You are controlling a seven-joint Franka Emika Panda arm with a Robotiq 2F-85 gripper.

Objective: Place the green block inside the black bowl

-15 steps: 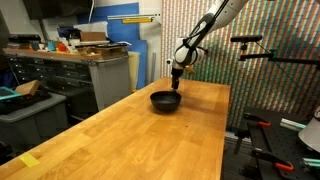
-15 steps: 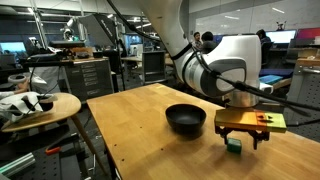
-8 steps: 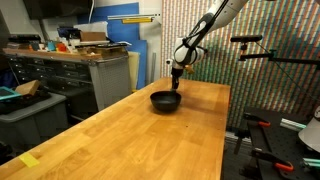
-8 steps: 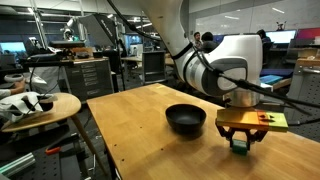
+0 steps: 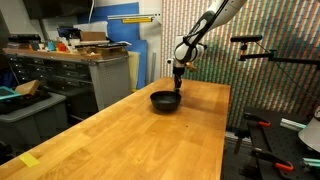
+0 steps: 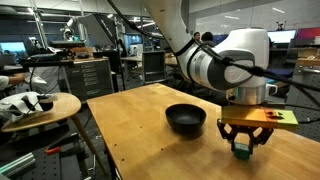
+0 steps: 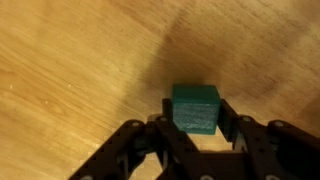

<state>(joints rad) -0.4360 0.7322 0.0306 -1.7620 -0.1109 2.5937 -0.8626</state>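
The green block is a small teal-green cube, pinched between my gripper's two black fingers in the wrist view. In an exterior view the gripper points straight down with the green block at its tips, at or just above the wooden tabletop. The glossy black bowl stands empty a short way beside it. From the far camera the gripper hangs just behind the black bowl, and the block is too small to make out there.
The long wooden table runs toward the camera. A round side table with clutter stands off one edge. Cabinets and a tripod arm surround the table.
The jaws have closed onto the green block. The wrist has shifted slightly, with the arm's upper body barely moving. The bowl has not moved.
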